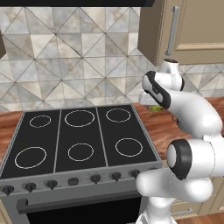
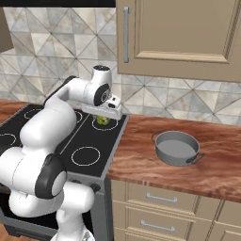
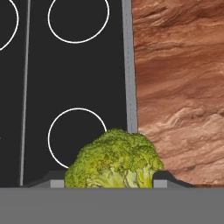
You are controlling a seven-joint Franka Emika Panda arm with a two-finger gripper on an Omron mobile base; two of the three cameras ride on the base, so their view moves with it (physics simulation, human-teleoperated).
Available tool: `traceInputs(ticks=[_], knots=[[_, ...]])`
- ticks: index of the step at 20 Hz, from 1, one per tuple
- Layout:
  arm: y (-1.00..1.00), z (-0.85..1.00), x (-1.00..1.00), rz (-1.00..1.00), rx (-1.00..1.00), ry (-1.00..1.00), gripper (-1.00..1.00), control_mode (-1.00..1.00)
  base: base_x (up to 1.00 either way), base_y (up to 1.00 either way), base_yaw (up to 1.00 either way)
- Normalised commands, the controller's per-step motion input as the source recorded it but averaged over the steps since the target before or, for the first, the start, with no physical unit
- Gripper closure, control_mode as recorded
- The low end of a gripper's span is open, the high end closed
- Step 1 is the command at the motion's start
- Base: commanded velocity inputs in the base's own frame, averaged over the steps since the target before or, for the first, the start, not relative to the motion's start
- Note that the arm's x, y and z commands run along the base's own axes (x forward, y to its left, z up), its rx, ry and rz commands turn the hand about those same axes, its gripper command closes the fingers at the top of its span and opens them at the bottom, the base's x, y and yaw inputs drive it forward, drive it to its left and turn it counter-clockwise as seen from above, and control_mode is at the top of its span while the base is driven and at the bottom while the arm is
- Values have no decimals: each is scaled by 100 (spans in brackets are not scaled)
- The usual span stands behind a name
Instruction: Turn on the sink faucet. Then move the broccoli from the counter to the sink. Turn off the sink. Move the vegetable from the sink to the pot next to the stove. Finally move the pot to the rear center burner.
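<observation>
The green broccoli [image 3: 114, 159] sits between my two dark fingertips [image 3: 164, 178], and my gripper [image 3: 111, 180] is shut on it. It hangs over the right edge of the black stove [image 3: 87, 83], beside the wooden counter [image 3: 179, 87]. In the right base view the gripper [image 2: 105, 121] holds the broccoli [image 2: 103, 120] above the stove's back right corner. A bit of the broccoli [image 1: 154, 108] shows behind the arm. The grey pot [image 2: 176, 147] stands empty on the counter to the right. The rear center burner [image 1: 79, 118] is bare. Sink and faucet are out of view.
The stove [image 1: 78, 140] has several ringed burners and a row of knobs [image 1: 72, 180] along its front. Wall cabinets [image 2: 183, 37] hang above the counter [image 2: 141, 160]. Drawers [image 2: 160, 200] lie under the counter.
</observation>
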Motion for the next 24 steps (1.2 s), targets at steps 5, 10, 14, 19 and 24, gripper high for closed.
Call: traceInputs(ticks=[5, 10, 14, 19, 24], knots=[[-50, -12, -9, -2, 0, 0, 100, -100, 0, 0, 0], [-61, -17, -16, -3, 0, 0, 100, -100, 0, 0, 0], [-88, -25, -12, -5, 4, 0, 100, -100, 0, 0, 0], [-92, -24, -5, -2, 4, 0, 100, -100, 0, 0, 0], [-85, -20, 3, -2, 1, 0, 100, -100, 0, 0, 0]])
